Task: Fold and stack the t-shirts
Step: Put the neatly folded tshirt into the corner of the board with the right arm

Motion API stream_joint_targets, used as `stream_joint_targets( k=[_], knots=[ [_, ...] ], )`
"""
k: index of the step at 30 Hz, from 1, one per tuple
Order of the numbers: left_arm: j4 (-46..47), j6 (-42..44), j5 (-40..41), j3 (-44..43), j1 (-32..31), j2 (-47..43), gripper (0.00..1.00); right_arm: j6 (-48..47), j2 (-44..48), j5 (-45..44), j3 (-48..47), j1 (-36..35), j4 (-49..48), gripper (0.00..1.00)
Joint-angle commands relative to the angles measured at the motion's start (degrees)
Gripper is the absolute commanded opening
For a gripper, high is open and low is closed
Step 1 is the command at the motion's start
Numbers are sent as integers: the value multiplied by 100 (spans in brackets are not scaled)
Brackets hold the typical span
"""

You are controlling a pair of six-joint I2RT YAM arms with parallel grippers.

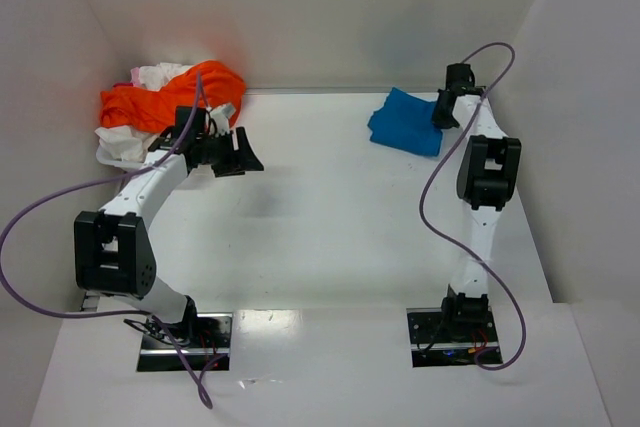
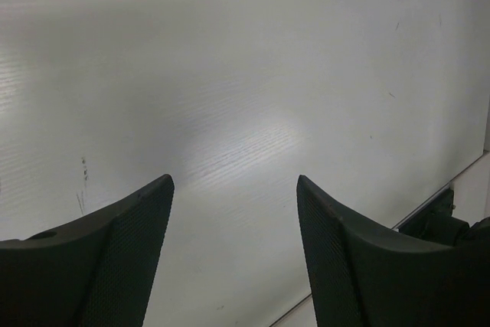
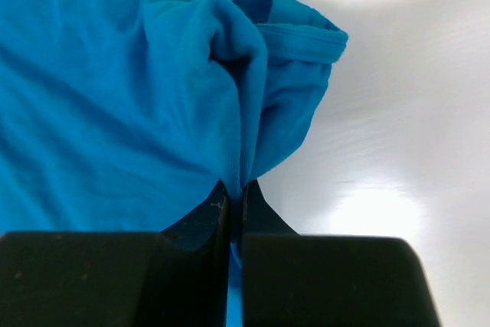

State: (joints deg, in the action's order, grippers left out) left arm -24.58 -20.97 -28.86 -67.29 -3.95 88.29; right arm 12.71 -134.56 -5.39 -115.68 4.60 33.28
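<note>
Right wrist, right pincer (image 3: 236, 191) clamped on blue t-shirt (image 3: 99, 89) (far right of worktop (image 1: 330, 207)), left pincer (image 2: 233, 183) wide apart, empty.

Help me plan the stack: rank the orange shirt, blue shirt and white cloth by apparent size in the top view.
1. orange shirt, a crumpled heap, looks largest.
2. blue shirt, a smaller bunch.
3. white cloth: only scraps show from under the orange, so its real size is unsure.

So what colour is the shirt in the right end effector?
Bright blue t-shirt, clearest in right wrist view.
</note>
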Motion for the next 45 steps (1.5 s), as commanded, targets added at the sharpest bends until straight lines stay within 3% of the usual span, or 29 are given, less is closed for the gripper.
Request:
stream_joint_targets(
  k=[1,3,8,16,19,23,24,27,32,34,41,45],
  knots=[
    [-179,199,-137,-346,52,21,72,-672,-70,-487,-552,330,539,0],
    [-232,199,-137,-434,52,162,71,-779,-122,-691,-613,427,600,0],
    [-416,199,-137,-637,52,460,69,-981,-343,-2393,-1185,480,882,0],
    [-600,357,-84,-1128,52,575,80,-1209,-527,-3152,-1247,533,882,1],
    [-653,410,-84,-1181,52,444,88,-1262,-589,-3443,-1062,533,715,14],
    [-706,410,-23,-1234,52,330,91,-956,-650,-3583,-1062,586,811,64],
    [-706,410,-23,-1234,52,329,91,-868,-555,-3583,-1062,586,864,81],
    [-706,410,-84,-1234,52,276,95,-727,-160,-3189,-940,586,917,98],
    [-654,410,-269,-1182,52,92,97,-568,1229,-1164,-141,454,488,100],
    [-654,410,-269,-1181,52,4,98,-419,1563,-738,526,253,59,100],
    [-601,410,-314,-1067,52,-312,100,371,1451,-349,1591,-337,-540,100],
    [-662,410,-138,-1067,52,-567,100,846,1126,-778,1837,-399,-436,89]
  ],
)
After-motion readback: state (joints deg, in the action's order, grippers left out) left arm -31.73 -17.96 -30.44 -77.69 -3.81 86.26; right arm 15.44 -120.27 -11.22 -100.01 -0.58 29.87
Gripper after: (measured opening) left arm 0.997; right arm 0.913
